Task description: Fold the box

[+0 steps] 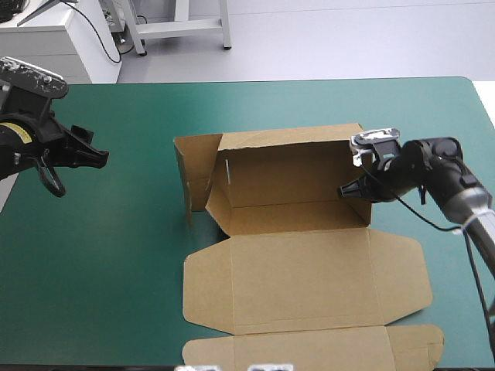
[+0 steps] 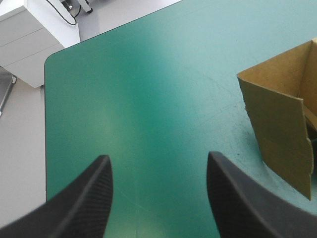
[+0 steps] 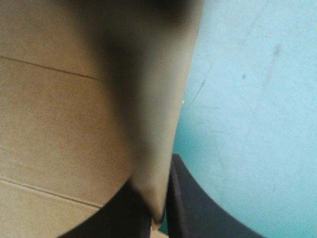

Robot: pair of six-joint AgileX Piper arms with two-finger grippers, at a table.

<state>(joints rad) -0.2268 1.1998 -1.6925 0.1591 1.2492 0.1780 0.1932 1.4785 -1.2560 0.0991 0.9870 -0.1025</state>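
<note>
The brown box lay mid-table on the teal-green cover, its long axis running left to right. Its far wall stood raised, a side wall stood at each end, and the lid panels lay flat toward the near edge. The right gripper was at the box's right end, its black fingers all but closed with the right side wall pinched between them. The left gripper hung over bare cover well apart from the box, spread wide and holding nothing. The left side wall stood ahead of it and off to one side, splayed outward rather than square to the far wall. By that layout the right end was in hand. The left end fell to the left arm, the nearer one, which would have to travel rightward along the box's long axis to reach it.
</note>
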